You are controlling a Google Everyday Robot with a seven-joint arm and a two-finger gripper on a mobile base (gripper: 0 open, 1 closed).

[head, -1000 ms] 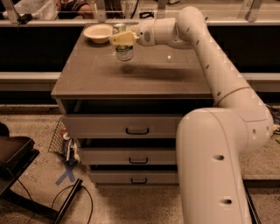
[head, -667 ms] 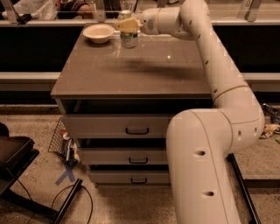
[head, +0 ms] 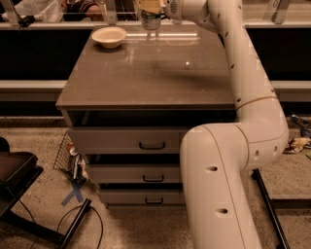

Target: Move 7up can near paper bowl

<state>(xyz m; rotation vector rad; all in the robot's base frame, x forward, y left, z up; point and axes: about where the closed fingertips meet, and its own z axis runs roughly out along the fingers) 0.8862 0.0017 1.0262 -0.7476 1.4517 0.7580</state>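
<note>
Jaws: the gripper (head: pixel 149 8) pinches the 7up can (head: pixel 151 20) from the side.
Can: held between the jaws, at the far edge of the bench (head: pixel 146 73).
Paper bowl (head: pixel 109 36): near, left of the jaws in the view, apart from the can.
Room: the bench surface spreads wide on the near side of the jaws.

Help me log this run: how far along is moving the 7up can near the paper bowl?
Done: the 7up can is grasped, at the far edge of the table, right of the paper bowl and not touching it. In hand: the gripper is shut on the can. Left: setting it down beside the bowl and letting go.
</note>
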